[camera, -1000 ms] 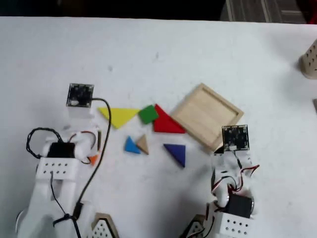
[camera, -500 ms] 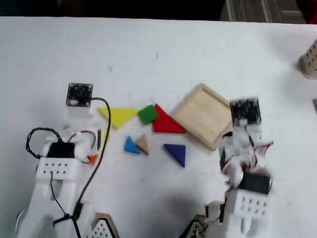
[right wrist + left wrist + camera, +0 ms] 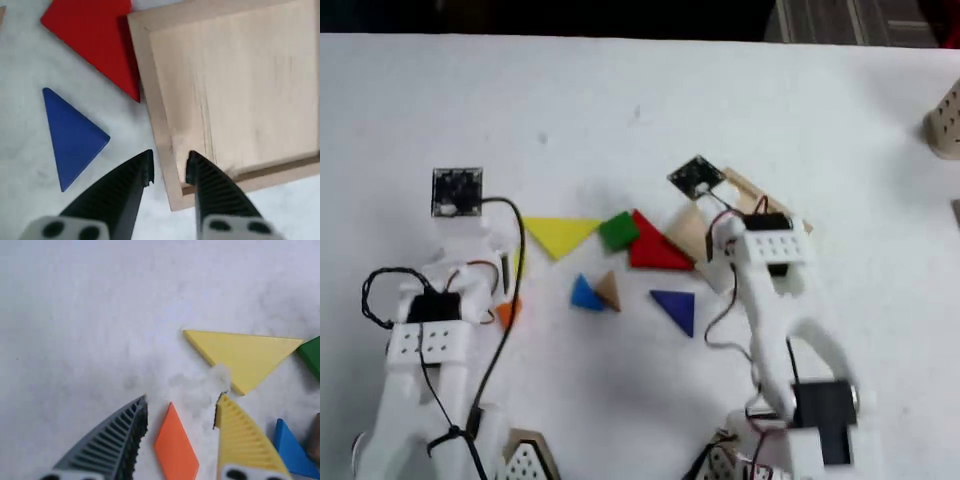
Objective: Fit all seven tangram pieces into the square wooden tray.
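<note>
Right gripper (image 3: 169, 169), jaws narrowly parted, straddles the rim of the square wooden tray (image 3: 150, 85) beside the red triangle (image 3: 95, 35). Closing here may drag the tray into it. Left gripper (image 3: 180, 402), open, straddles the orange parallelogram (image 3: 175, 450).

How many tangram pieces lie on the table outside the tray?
7, all outside the tray: yellow triangle, green square and red triangle in a row beside it; light blue triangle, tan triangle, dark blue triangle nearer the arms; orange piece at the left tool.
</note>
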